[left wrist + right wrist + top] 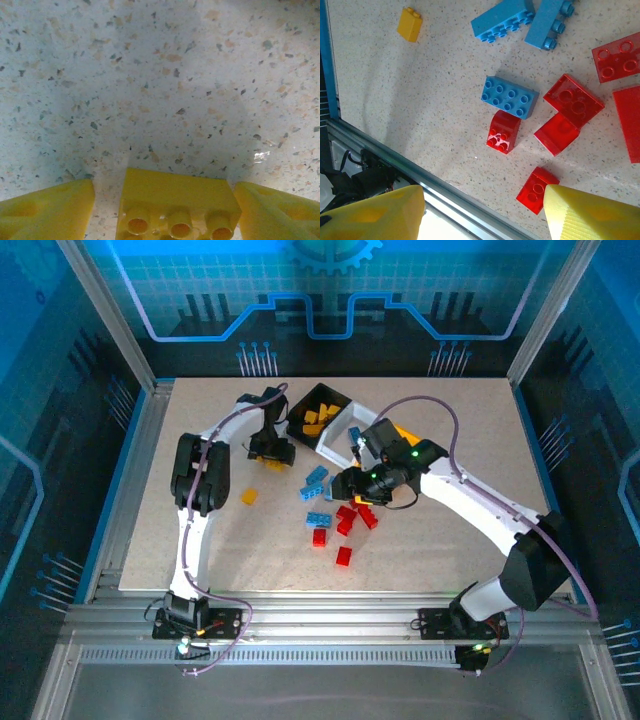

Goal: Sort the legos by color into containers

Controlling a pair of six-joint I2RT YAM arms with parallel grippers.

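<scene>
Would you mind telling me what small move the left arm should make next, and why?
Probably close the jaws. On the left gripper they stand open either side of a yellow brick lying on the table, a gap showing only on the left side, so it is framed but not yet gripped.

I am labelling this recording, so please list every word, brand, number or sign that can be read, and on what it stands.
None can be read.
On the back wall: only a blue gear outline and circuit-like lines, no letters.
On the yellow brick, left wrist view, the studs are too blurred to show any brand.
</scene>
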